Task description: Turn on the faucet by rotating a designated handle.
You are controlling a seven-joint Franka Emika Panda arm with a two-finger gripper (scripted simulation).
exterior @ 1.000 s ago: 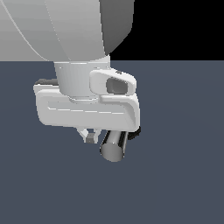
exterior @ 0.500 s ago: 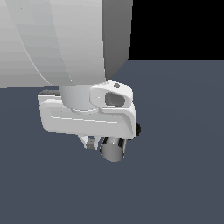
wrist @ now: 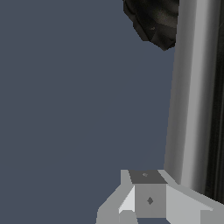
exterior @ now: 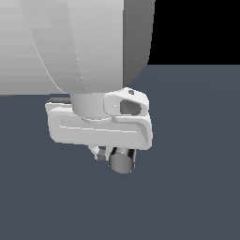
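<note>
The claw [exterior: 104, 154] hangs low over the dark blue-grey worktop [exterior: 197, 187], its white body covering most of the faucet [wrist: 155, 19]. Whether its fingers are apart or together cannot be told. One grey fingertip [wrist: 148, 194] sits just beside the chrome handle [exterior: 122, 161], whose flat round end pokes out under the claw toward the exterior view's right.

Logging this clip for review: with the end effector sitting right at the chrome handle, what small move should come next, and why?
Probably a short sideways push against the handle to begin rotating it. In the wrist view one fingertip of the end effector sits at the bar's side, with the black base at its far end. The exterior view shows the handle's round end just below the end effector. Contact itself cannot be confirmed.
</note>
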